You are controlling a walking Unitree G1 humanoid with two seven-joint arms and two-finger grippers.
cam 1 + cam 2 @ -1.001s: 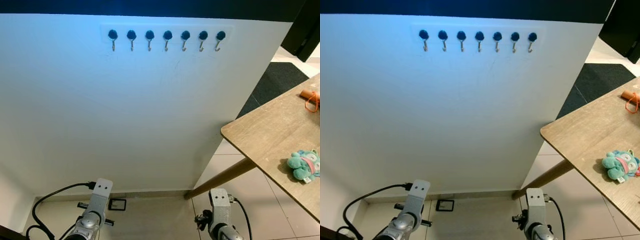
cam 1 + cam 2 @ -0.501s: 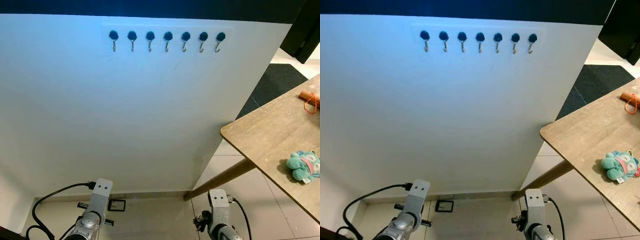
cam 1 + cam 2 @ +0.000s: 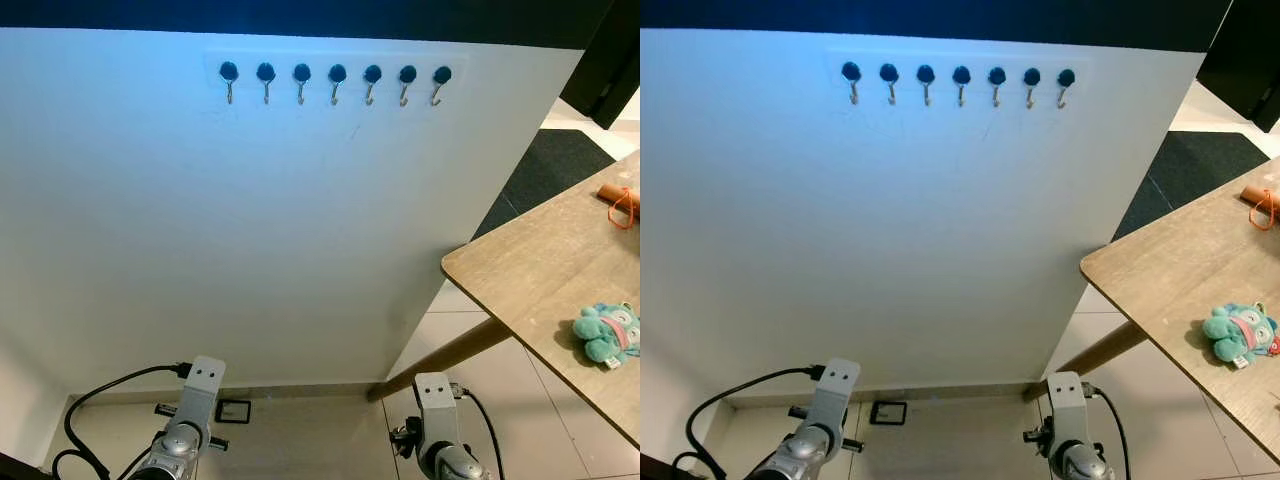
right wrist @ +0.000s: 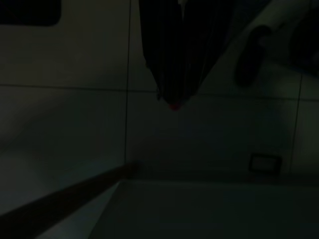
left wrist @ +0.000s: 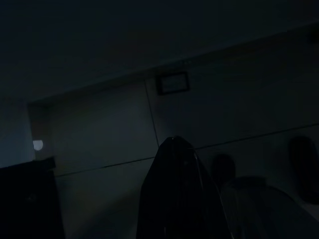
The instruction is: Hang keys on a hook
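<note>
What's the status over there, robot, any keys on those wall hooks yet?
Both arms hang idle near the floor. Row of seven dark-knobbed metal hooks on the white wall, all bare. Orange-looped item on the wooden table, too small to identify. Nothing blocks the hooks.

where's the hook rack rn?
The hook rack is high on the white wall straight ahead in the left eye view, up and left of the wooden table.

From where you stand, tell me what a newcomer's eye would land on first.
First comes the row of seven dark round-headed metal hooks, all bare, high on the big white wall panel straight ahead. Next is the light wooden table jutting in from the right, with a small green plush toy near its edge and an orange looped cord farther back. Both silver arms hang low over the tiled floor.
</note>
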